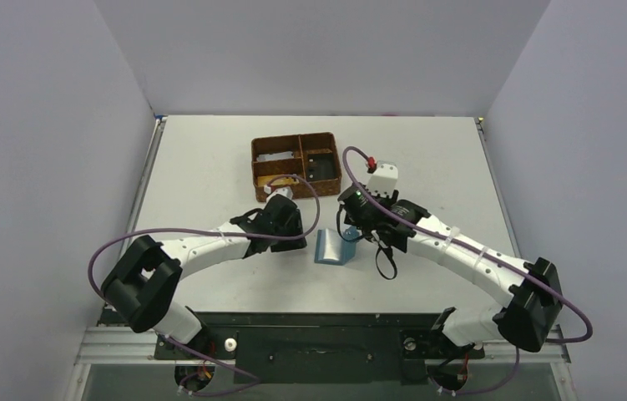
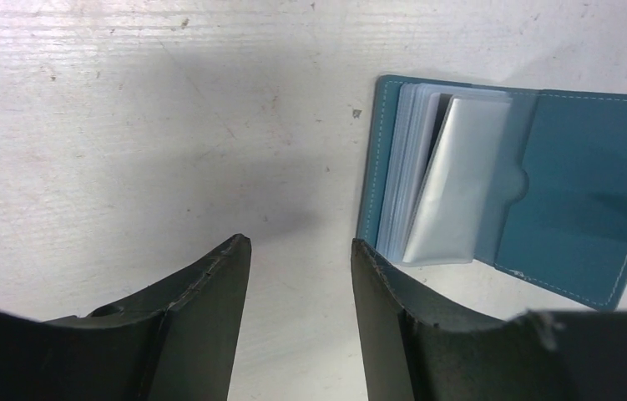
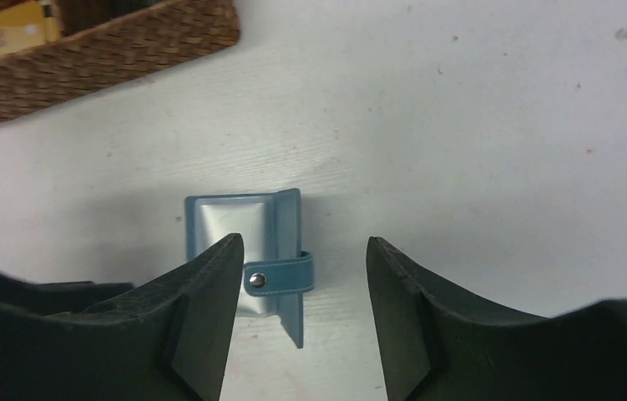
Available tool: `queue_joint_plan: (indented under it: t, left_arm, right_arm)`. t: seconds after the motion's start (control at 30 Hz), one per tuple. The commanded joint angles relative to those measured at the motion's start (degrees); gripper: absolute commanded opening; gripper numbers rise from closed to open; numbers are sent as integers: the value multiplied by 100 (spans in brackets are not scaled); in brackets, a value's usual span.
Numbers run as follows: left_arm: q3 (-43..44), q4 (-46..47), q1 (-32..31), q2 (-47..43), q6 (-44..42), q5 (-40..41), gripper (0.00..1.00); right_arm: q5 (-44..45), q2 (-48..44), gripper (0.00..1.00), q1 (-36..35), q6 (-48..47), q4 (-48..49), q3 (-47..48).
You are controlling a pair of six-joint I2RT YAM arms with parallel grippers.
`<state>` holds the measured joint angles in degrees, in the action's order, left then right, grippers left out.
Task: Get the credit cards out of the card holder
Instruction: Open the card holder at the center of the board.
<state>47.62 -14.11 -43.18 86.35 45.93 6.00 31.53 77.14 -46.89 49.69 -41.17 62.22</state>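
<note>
Card holder (image 1: pixel 332 249) lies open on the bench (image 1: pixel 209 167), between the two arms and well apart from the basket (image 1: pixel 295 165). The right claw (image 3: pixel 303 242) is the farther one: its wrist view has the holder directly below, mostly under the left-hand finger, with the snap tab (image 3: pixel 280 276) poking into the gap. Its jaws are apart and hold nothing. The left claw (image 2: pixel 300 244) is also spread and empty, with the holder off to the right side of that view and the near corner just beside one fingertip. The holder's long edge runs away from the claw, and the clear sleeves (image 2: pixel 452 184) fan up off the panel. No credit cards can be made out in the sleeves. Both arms reach inward and low, wrists pitched down at the bench. Likely next: one claw pins the cover while the other picks at a sleeve.
</note>
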Motion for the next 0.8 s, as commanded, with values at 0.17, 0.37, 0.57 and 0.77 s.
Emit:
queue_joint_plan:
  t: [0.17,0.37,0.57,0.77]
  left_arm:
    - [-93,-28,262,-202,80,-34,43]
    - [-455,-26,717,-489,124,-179,39]
    - [-558,-43,759,-606,48,-203,37]
    - [-448,42,723,-511,-75,-319,35]
  right_arm:
    - [127,732,46,-834,131,-262,1018]
    - [-633,1339,28,-863,19,456,1008]
    - [-939,1790,16,-829,-76,702,949]
    - [-1047,1698,13,-487,108,868,259]
